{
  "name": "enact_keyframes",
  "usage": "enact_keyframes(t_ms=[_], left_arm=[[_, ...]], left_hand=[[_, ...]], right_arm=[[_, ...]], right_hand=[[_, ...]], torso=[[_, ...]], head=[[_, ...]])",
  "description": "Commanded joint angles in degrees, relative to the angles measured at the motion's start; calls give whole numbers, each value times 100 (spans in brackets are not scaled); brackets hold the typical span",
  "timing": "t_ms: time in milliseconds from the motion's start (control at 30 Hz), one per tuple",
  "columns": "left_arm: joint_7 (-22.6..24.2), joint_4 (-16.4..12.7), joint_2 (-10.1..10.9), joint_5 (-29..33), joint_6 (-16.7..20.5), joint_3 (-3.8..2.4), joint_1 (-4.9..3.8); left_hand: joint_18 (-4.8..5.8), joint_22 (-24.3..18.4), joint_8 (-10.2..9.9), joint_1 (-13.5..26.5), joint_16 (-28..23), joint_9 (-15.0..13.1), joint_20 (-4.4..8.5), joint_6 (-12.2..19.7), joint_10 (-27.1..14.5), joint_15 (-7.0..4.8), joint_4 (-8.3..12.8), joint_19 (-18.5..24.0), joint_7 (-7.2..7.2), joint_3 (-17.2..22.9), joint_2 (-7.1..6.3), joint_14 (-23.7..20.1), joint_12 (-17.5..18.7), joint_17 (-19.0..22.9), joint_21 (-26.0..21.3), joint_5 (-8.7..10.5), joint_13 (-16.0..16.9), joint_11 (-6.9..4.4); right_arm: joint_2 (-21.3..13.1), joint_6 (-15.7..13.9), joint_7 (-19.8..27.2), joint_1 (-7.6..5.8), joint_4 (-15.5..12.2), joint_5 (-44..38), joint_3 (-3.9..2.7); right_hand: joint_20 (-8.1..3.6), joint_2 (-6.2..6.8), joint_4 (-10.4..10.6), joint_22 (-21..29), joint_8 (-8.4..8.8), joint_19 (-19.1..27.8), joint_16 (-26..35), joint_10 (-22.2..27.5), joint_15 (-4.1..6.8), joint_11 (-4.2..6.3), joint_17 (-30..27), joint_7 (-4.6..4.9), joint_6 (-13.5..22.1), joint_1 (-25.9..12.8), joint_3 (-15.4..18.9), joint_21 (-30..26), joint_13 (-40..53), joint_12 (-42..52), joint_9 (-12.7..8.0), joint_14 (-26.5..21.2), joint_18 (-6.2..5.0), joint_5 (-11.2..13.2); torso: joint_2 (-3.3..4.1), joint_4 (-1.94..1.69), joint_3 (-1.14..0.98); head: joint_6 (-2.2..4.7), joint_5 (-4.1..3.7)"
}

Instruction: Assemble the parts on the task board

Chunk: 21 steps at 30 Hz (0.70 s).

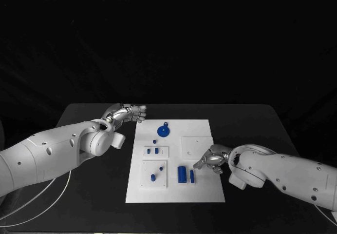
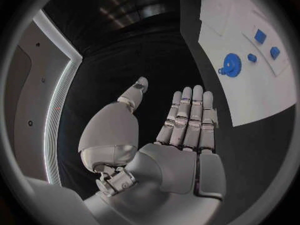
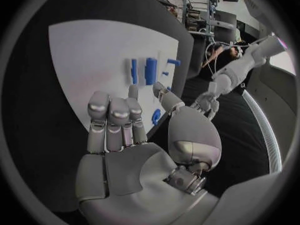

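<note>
The white task board (image 1: 200, 192) lies mid-table. On it are a blue gear (image 1: 163, 130), three small blue pieces (image 1: 152, 151), another pair (image 1: 158, 171) lower down, and two upright blue bars (image 1: 185, 174). My left hand (image 1: 128, 114) hovers over the black table just off the board's far left corner, fingers straight and apart, holding nothing; its wrist view shows the flat palm (image 2: 181, 135) with the gear (image 2: 232, 65) beyond. My right hand (image 1: 211, 160) hangs over the board's right side beside the bars, fingers loosely bent and empty. From the right wrist, that hand (image 3: 125, 135) faces the bars (image 3: 149, 70).
The black table (image 1: 91, 195) reaches out on all sides of the board. A raised white square (image 1: 196, 145) sits on the board just beyond my right hand. My left arm (image 3: 234, 72) shows across the table in the right wrist view.
</note>
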<state>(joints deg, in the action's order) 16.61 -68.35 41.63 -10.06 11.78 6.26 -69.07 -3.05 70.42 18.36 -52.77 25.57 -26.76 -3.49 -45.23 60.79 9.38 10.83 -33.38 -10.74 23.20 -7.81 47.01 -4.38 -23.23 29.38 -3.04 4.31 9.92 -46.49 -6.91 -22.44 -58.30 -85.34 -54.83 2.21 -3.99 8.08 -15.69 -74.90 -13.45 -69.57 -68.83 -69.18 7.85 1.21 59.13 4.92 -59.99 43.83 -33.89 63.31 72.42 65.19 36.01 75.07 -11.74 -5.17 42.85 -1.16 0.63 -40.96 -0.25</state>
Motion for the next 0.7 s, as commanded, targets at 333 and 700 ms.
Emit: enact_keyframes(t_ms=[333, 700], left_arm=[[159, 591, -341, 332, -62, -10, -5], [176, 1288, -703, 684, -250, -23, -44]], left_hand=[[-75, 4, 50, -84, -93, 7, -29, 11, 49, 23, 77, 41, 23, 7, 131, -75, -49, -20, -77, -3, 10, -37], [-58, -14, 4, -68, -314, 58, -45, 105, -53, 22, 187, 75, 169, -54, 198, -261, 30, 45, -210, -3, -33, -117]], right_arm=[[802, -272, 2891, -599, 2236, 3075, -171], [1558, 172, 3706, -590, 3821, 3653, -475]], right_hand=[[99, -166, -95, 134, 152, 558, 635, 718, -185, -136, -286, 162, 406, 422, 347, -582, -377, -670, -5, -447, -308, -468], [1295, -514, -63, 1975, 336, 3348, 4578, 1683, -1462, -857, -2473, 429, 1183, 807, 370, -3831, -4463, -4864, -114, -2631, 245, -601]], torso=[[-208, 62, -39], [-398, 79, -147]], head=[[570, -45], [827, -27]])
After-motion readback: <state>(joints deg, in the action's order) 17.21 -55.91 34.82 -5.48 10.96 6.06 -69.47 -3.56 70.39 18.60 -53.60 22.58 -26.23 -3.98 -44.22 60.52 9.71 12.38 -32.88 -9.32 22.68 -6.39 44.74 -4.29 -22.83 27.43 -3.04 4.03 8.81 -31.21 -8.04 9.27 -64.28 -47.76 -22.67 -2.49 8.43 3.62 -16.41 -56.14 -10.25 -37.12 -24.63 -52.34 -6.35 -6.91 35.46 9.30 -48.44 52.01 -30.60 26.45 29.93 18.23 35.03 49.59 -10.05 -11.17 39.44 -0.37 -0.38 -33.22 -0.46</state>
